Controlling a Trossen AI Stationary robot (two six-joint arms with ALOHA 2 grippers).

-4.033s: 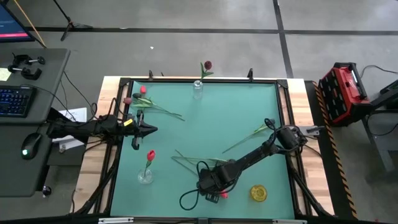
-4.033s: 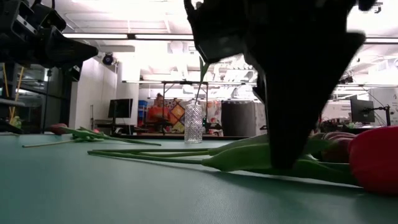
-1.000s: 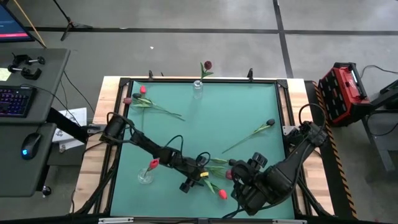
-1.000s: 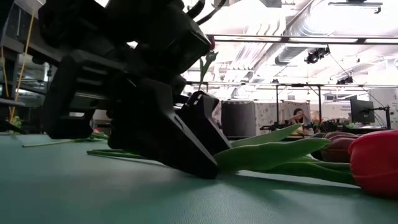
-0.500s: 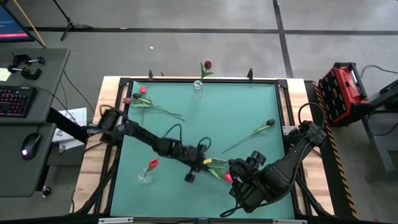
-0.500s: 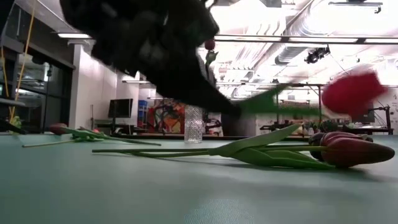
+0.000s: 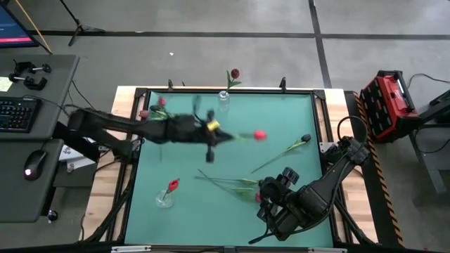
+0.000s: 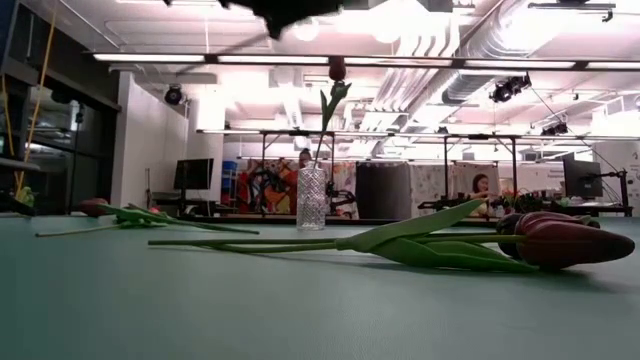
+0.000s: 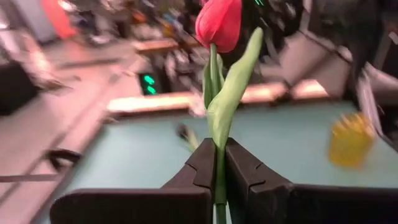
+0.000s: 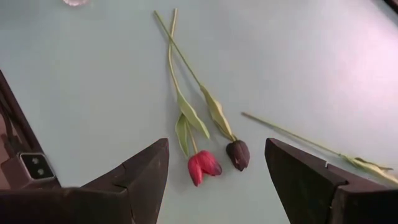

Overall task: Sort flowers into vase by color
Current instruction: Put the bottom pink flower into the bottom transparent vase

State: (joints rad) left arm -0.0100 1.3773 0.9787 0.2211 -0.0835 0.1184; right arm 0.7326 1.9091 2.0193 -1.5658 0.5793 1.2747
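Note:
My left gripper [image 7: 222, 137] hangs high over the table's middle, shut on a red flower [image 7: 259, 134] whose head [image 9: 219, 22] sticks out ahead of the fingers. A clear vase [image 7: 223, 100] at the far edge holds a dark flower [image 8: 337, 68]. A second vase [image 7: 164, 199] at the near left holds a red flower [image 7: 172, 185]. A red flower [image 10: 202, 167] and a dark one [image 10: 238, 154] lie flat on the table under my right gripper [image 10: 214, 180], which hovers open above them. More flowers lie at the far left [image 7: 163, 116] and at the right [image 7: 290, 148]. My left gripper pinches the red flower's green stem [image 9: 217, 177] between its two fingers, just below the leaves. The fingers point about level toward the table's right, and the stem runs along them. The flower is lifted clear of the table, its head out ahead of the fingertips.
A yellow object [image 9: 350, 140] shows near the table's front right in the left wrist view. A red case [image 7: 389, 102] stands beyond the right edge. A desk with a keyboard [image 7: 15, 112] is off to the left. A black frame [image 7: 133, 169] rims the green mat.
My left gripper has shut on the red flower's stem near the table's front. It has then risen fast and swung toward the far edge. The flower, which lay beside the two others, is now lifted clear and held about level. The other two stay on the table.

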